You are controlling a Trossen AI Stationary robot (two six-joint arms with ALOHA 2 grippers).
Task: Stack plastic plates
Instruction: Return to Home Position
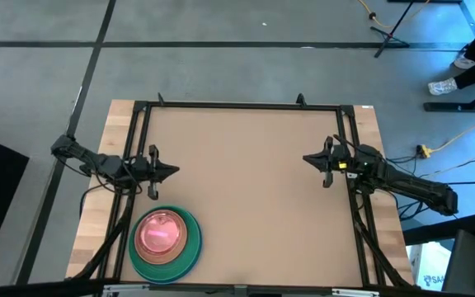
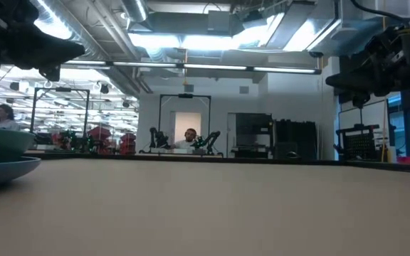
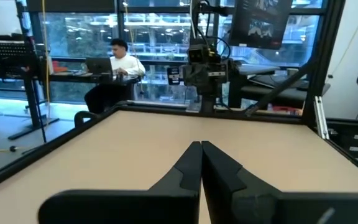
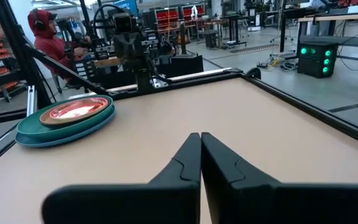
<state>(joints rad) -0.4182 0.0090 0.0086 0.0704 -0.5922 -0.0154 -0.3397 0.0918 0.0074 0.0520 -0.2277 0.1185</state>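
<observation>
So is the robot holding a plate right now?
No, the left gripper and right gripper are both shut on nothing, and the plates sit stacked on the table.

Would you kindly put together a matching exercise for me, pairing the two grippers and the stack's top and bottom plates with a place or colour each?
Column one:
1. left gripper
2. right gripper
3. bottom plate
4. top plate

Column two:
A. pink
B. shut, at the right side of the table
C. blue
D. shut, at the left side of the table

Pairs: 1-D; 2-B; 3-C; 4-A.
</observation>
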